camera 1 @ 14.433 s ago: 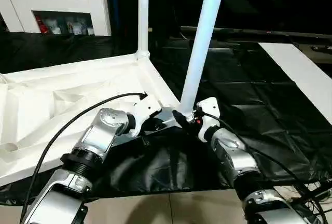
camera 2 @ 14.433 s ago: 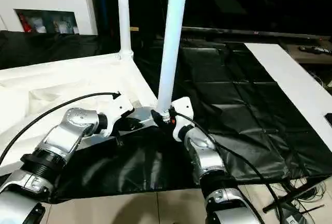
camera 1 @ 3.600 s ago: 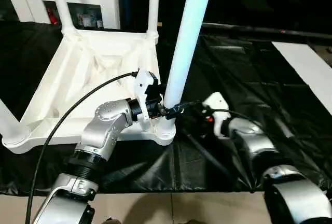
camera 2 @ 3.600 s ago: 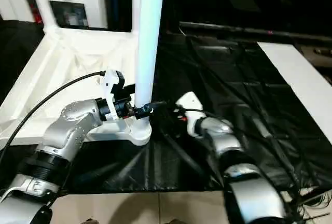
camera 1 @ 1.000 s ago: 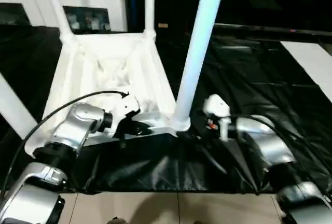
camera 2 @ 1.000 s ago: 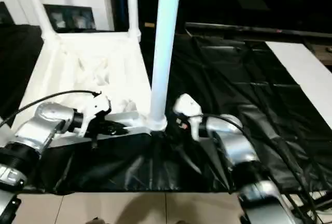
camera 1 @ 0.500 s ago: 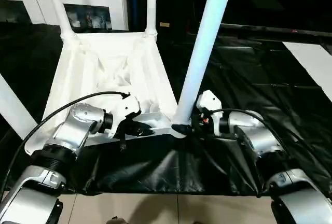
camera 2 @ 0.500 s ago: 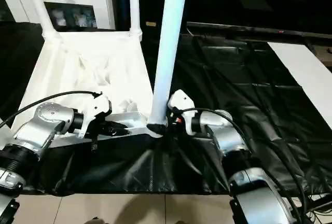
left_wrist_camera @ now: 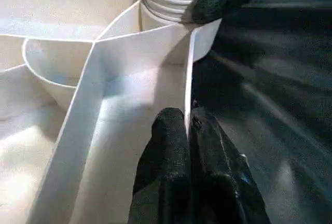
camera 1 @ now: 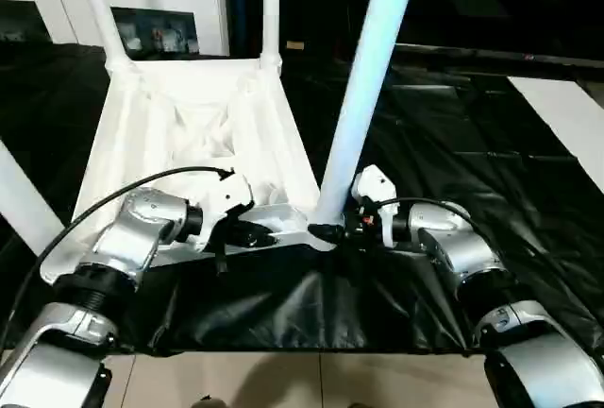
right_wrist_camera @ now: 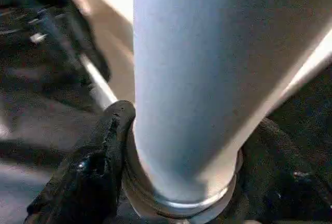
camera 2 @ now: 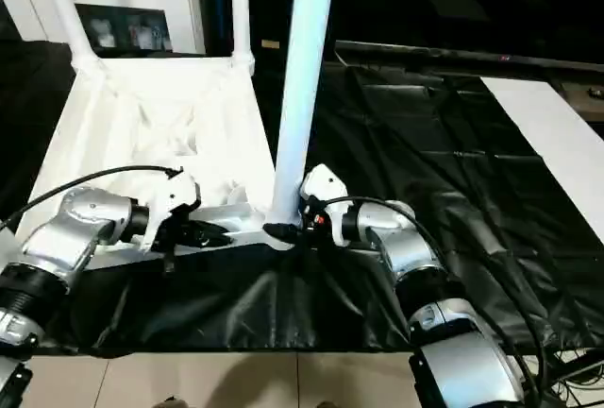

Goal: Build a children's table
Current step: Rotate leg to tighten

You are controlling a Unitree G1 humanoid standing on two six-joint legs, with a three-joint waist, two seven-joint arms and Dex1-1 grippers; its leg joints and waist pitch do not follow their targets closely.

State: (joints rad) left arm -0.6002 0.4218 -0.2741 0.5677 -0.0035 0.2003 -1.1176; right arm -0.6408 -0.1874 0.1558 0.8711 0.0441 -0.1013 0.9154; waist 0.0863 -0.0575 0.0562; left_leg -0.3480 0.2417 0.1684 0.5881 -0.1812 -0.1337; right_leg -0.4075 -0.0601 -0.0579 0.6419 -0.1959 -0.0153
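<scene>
Children's table (camera 1: pixel 198 134): white plastic, lying upside down on a large work table under a creased black cover (camera 1: pixel 491 172). Ribbed underside faces up; legs rise from the corner sockets.

Surroundings: pale tiled floor (camera 1: pixel 311 380) along the near edge of the work table. White cabinet (camera 1: pixel 142 2) with a glass-fronted shelf behind, on the left. Flat white panel (camera 1: pixel 566 125) on the cover at the far right. Dark room beyond.

Legs: two thin far legs, far left leg (camera 1: pixel 99 11) and far right leg (camera 1: pixel 272 7), upright in the back sockets. Near right leg (camera 1: pixel 368 77) large in view, leaning slightly right, its foot seated in the near right corner socket (camera 1: pixel 316 233). Part of a further leg (camera 1: pixel 24 205) crosses the left edge.

Left gripper (camera 1: pixel 260 235): at the table's near rim, just left of the near right socket. Fingers (left_wrist_camera: pixel 171 146) pressed together on the thin upright rim wall (left_wrist_camera: pixel 189 79), one finger on each side, as the left wrist view shows.

Right gripper (camera 1: pixel 330 231): at the base of the near right leg, from the right. Fingers spread around the leg's foot; one finger (right_wrist_camera: pixel 111 130) touches the collar where leg meets socket, the other side dark and hard to make out. Whether it grips cannot be told.
</scene>
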